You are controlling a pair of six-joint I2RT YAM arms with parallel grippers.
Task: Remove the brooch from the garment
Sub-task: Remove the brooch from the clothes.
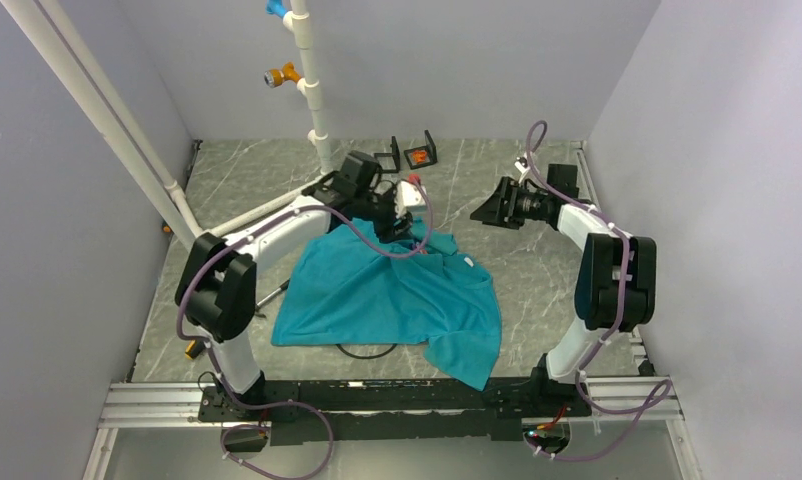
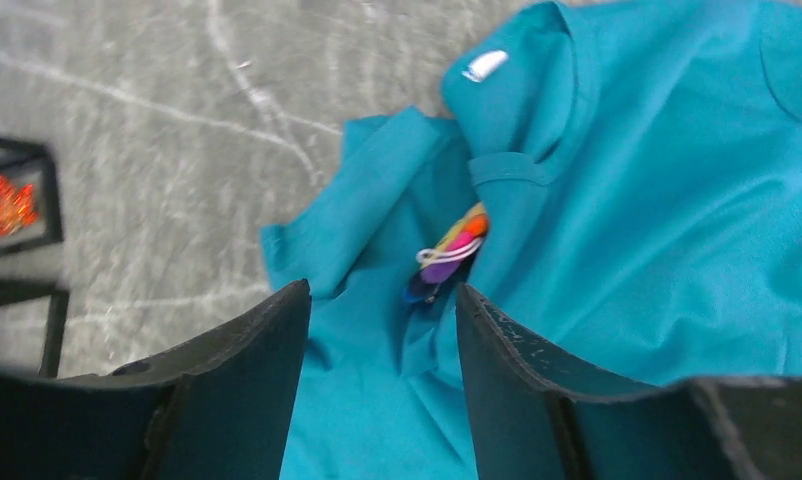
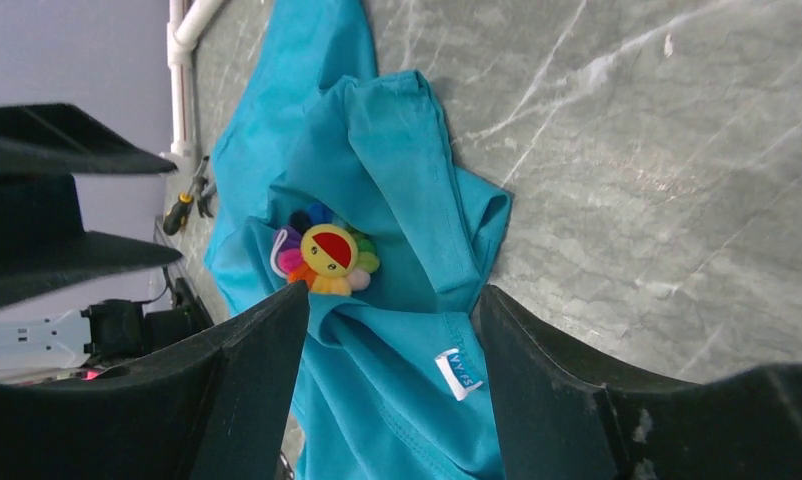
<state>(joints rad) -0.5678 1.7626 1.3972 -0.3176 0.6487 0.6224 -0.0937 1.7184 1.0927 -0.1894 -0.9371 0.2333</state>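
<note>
The teal garment lies crumpled mid-table. The brooch, a small rainbow-petalled flower with a yellow and red face, is pinned in a fold near the collar. In the left wrist view it shows edge-on, pink, purple and orange. My left gripper is open above the cloth, with the brooch just beyond its tips, nearer the right finger. In the top view the left gripper hovers over the shirt's far edge and partly hides the brooch. My right gripper is open and empty, right of the collar. The white label lies on the cloth beyond its fingers.
Small black stands, one with an orange square, sit at the back of the table and show in the left wrist view. A white pipe frame rises at the back left. A screwdriver lies left of the shirt. A black cable loops at the hem.
</note>
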